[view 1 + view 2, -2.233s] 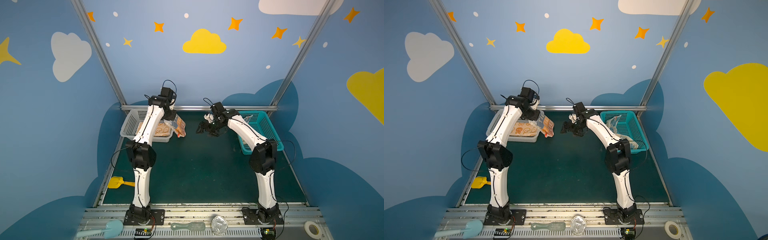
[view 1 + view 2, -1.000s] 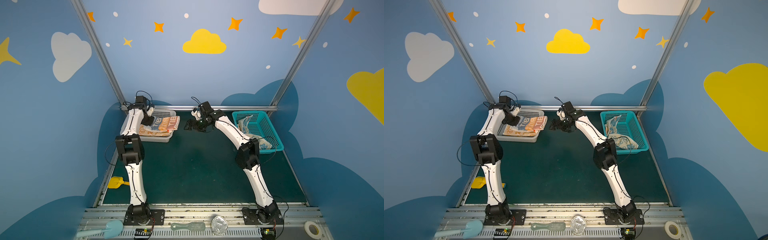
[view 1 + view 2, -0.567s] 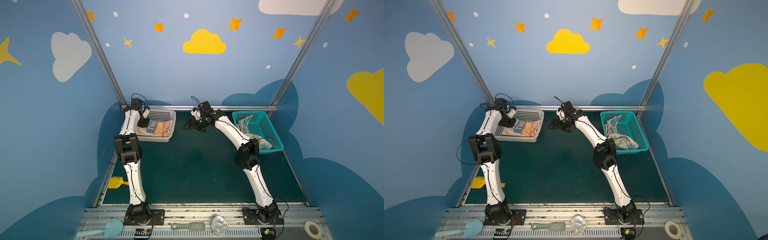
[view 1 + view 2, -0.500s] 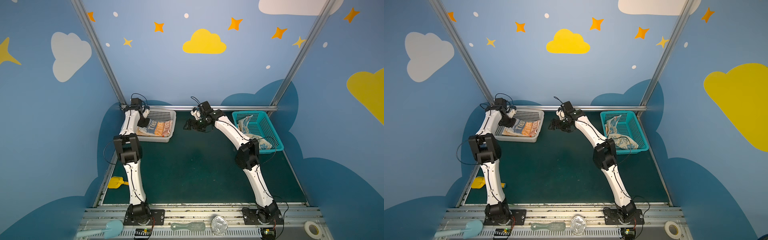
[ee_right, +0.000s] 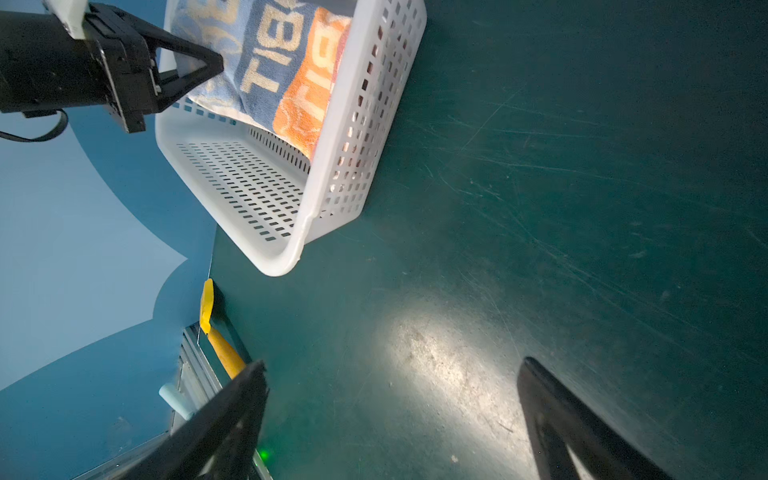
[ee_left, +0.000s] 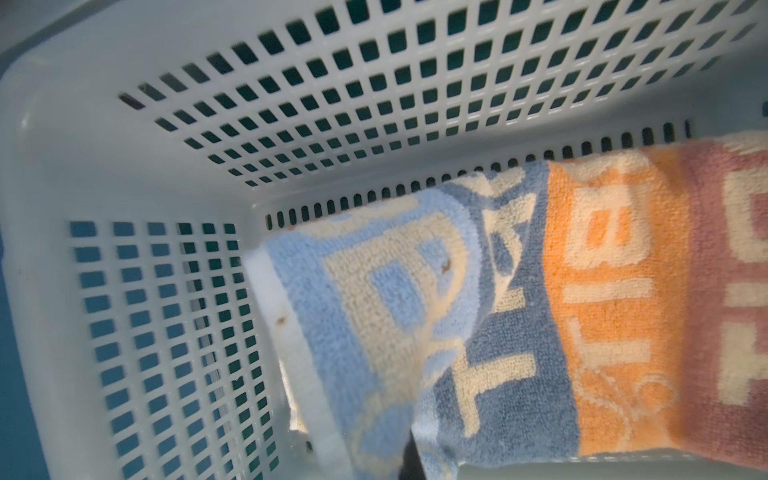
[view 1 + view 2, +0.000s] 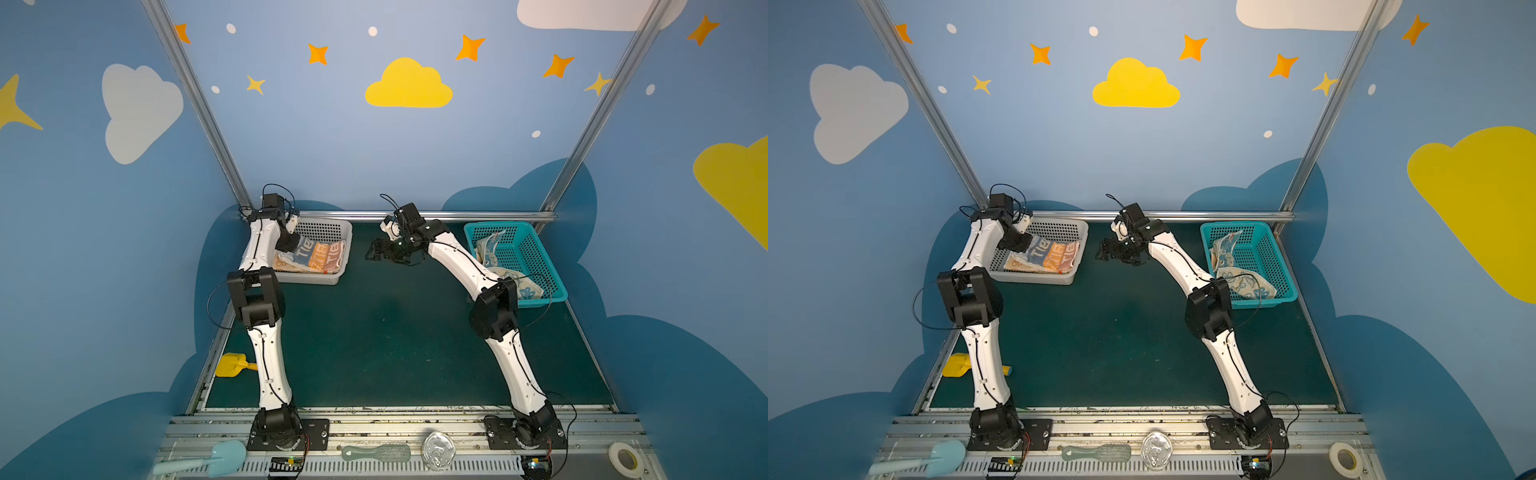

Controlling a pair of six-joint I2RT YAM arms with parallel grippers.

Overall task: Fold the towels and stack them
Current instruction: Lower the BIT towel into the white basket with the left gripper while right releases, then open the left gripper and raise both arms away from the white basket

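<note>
Jaws first: my left gripper [image 7: 291, 243] is pinched tight on the light-blue end of the blue-orange-pink terry RABBIT towel [image 7: 321, 258]. My right gripper [image 7: 384, 253] is spread wide with nothing in it. It hovers over the dark green table mat [image 7: 395, 332] at about 12 o'clock, near the white perforated plastic basket [image 7: 324, 227].

What's new: a couple of seconds back that towel was dangling over the basket's 3 o'clock rim. Since then I've swung my left arm out to the table's 10 o'clock corner and dragged the towel inside. Now it's spread across the basket, lying on the orange-and-cream bunny towel [image 7: 1020, 264], which pokes out under it on the 7 o'clock side. From my left wrist the pinched end looks lifted and creased, so it isn't properly set down yet.

What that means, I reckon: two of the three count as stacked once I let go. How tidy the fold is, I can't tell from these views.

The blue-and-cream bunny-face towel [image 7: 488, 251] is crumpled in the teal perforated plastic basket [image 7: 542, 262] at 2 o'clock, with one end flopped inside its 6 o'clock rim. That's the next job, and my empty right gripper is the one on that side.
</note>
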